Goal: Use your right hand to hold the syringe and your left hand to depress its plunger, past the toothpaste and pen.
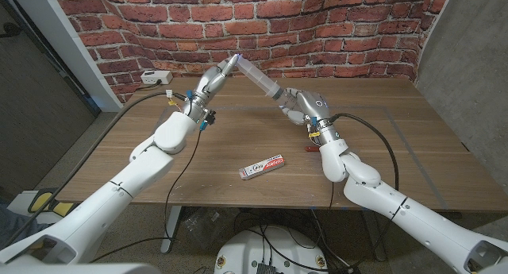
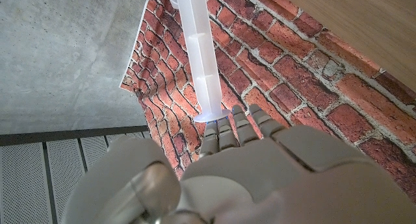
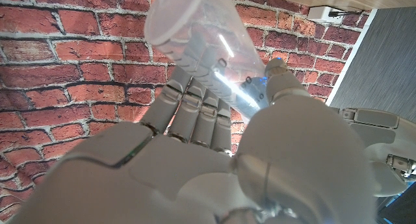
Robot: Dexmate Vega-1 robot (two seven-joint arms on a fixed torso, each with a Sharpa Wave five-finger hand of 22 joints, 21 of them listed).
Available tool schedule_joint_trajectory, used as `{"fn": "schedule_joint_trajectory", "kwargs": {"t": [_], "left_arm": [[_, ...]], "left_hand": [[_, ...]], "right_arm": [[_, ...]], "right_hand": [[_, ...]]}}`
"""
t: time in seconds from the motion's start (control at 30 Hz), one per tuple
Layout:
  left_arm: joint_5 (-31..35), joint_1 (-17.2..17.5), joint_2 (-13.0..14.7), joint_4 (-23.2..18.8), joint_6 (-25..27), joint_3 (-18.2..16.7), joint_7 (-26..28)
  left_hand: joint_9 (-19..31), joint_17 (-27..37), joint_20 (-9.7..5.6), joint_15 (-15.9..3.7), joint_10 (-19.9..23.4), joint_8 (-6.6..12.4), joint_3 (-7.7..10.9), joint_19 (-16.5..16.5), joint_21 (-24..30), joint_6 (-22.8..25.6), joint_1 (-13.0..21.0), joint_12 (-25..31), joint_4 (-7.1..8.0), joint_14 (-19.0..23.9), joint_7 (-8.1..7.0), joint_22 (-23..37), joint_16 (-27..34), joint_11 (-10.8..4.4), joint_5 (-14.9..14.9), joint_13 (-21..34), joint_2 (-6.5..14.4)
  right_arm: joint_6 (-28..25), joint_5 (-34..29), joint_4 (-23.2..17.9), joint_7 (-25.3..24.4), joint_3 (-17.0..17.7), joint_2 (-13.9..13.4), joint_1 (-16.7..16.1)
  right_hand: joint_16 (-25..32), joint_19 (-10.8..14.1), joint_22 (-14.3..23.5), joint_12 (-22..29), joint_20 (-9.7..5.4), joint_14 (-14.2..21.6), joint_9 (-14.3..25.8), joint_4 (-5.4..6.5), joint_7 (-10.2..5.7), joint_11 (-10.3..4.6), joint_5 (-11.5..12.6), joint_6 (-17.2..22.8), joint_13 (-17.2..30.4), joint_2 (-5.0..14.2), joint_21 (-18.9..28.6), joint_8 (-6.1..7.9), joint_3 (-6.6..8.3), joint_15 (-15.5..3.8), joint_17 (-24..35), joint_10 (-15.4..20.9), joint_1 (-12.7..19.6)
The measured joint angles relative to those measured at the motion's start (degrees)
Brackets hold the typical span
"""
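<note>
Above the table's far middle, we saw the syringe [image 1: 255, 75] held in the air, slanting from about 10 o'clock down to 4 o'clock between the two hands. It looked large and translucent white, a cloudy plastic barrel with faint printed marks visible in the right wrist view [image 3: 214, 55], and a plunger rod ending in a round flange [image 2: 211, 113].

We noted the right hand [image 1: 300, 107] wrapped around the lower barrel end, fingers [image 3: 195, 113] pressed together along the tube and thumb on the opposite side. The left hand [image 1: 210, 85] met the upper end, its fingertips [image 2: 235, 123] close together and touching the plunger flange.

Toward 6 o'clock on the wooden table [image 1: 397, 147], well apart from both hands, a toothpaste box [image 1: 263, 167] lay flat.
</note>
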Motion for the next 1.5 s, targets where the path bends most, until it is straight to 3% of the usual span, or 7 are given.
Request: {"fn": "schedule_joint_trajectory", "kwargs": {"t": [1.5], "left_arm": [[0.1,-3.1,-0.3,0.4,2.6,4.6,-4.6]], "left_hand": [[0.0,0.0,0.4,0.0,-0.1,-0.2,-0.39,-0.4,0.0,0.1,0.2,-0.1,0.08,0.0,-0.12,0.0,-0.3,0.1,0.0,0.0,0.2]], "right_arm": [[-0.3,0.9,-0.8,-2.0,1.3,0.1,-0.3]], "right_hand": [[0.0,-0.1,0.0,0.1,-0.1,0.3,0.0,-0.16,-0.02,0.17,-0.1,0.6,0.2,0.0,0.9,-0.09,0.15,-0.08,0.1,0.5,0.0]]}}
